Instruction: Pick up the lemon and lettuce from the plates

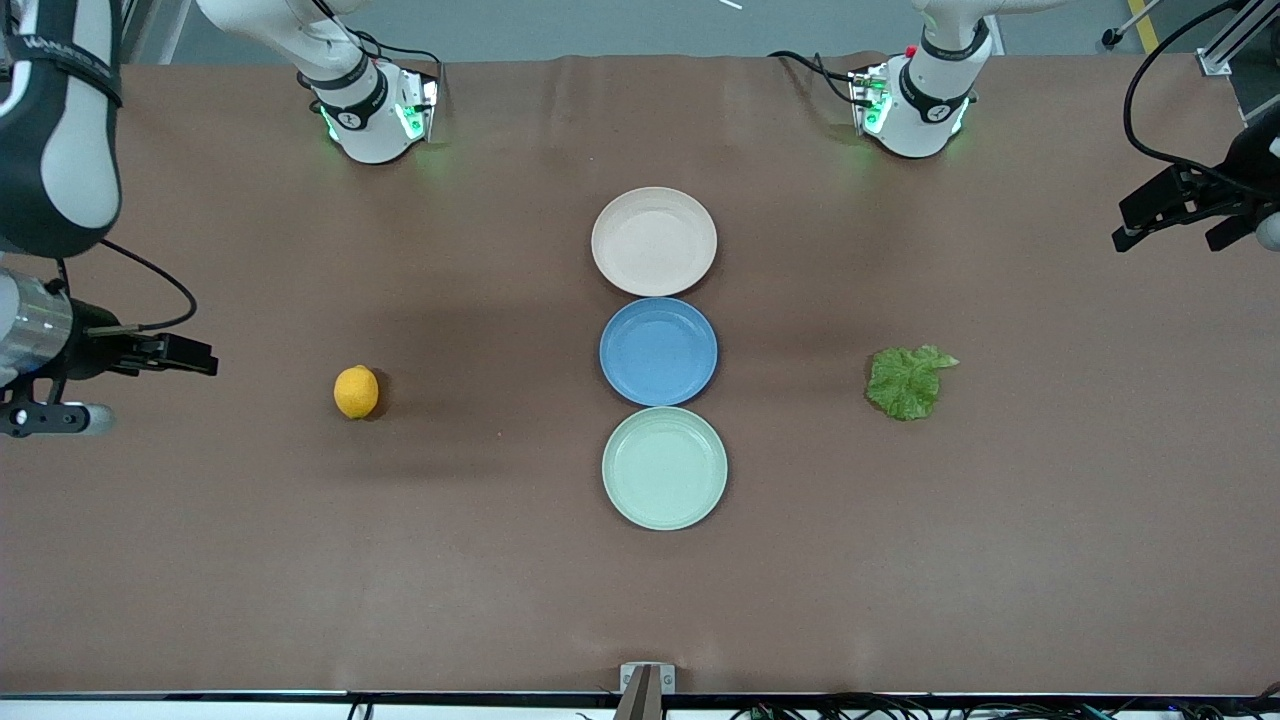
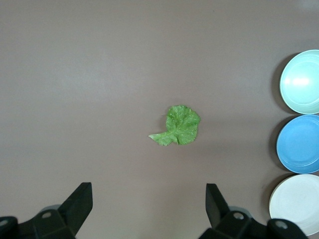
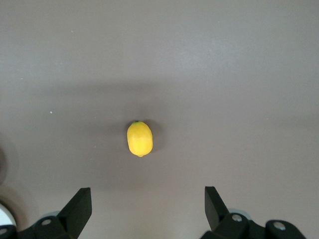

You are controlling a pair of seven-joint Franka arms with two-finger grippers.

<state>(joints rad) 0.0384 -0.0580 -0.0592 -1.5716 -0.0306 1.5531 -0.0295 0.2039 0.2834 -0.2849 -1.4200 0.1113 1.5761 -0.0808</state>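
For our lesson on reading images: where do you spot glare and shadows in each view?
Front view: soft shadows darken the table around the lemon. Left wrist view: glare on the mint green plate; the lettuce is evenly lit. Right wrist view: a broad dim band surrounds the lemon.

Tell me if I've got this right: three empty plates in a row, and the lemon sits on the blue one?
Not quite. The lemon lies on the bare table, toward the right arm's end, apart from the blue plate. The front view shows all three plates empty.

Three empty plates [image 1: 654, 241] line the worktop [image 1: 500, 560]; lemon [image 1: 356, 391] and lettuce [image 1: 908, 380] lie apart, apparently untouched.
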